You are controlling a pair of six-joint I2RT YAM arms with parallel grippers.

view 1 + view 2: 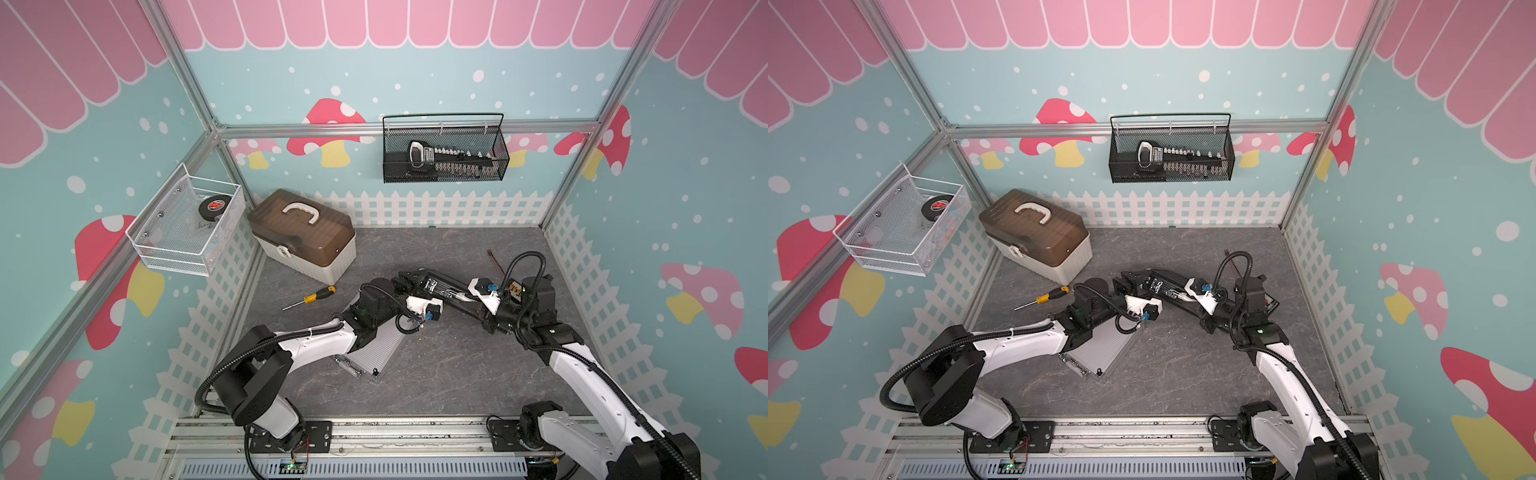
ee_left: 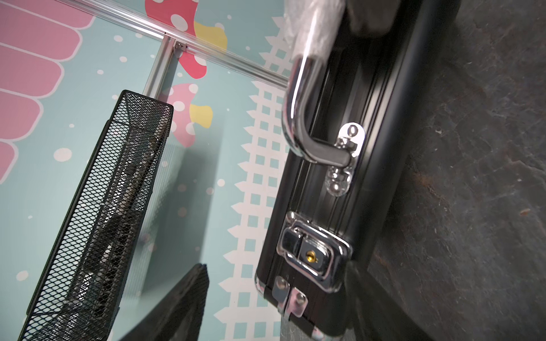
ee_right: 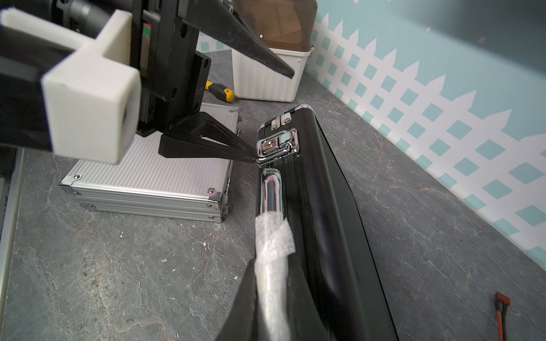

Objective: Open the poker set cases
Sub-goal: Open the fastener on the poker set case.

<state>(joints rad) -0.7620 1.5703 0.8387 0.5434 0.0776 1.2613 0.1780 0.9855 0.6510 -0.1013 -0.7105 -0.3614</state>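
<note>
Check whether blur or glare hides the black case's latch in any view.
Left wrist view: latch sharp, chrome glinting, keyhole readable; handle blurs toward its wrapped end. Right wrist view: latch crisp with bright reflections; right gripper a dark blur on the handle. Both top views: evenly lit, latch too small, crowded by the arms.

Grey marbled tabletop (image 1: 449,365), silver case (image 1: 376,349), black case (image 3: 325,212), brown-lidded white box (image 1: 307,262), screwdriver (image 1: 309,298), red wire (image 3: 503,298)
</note>
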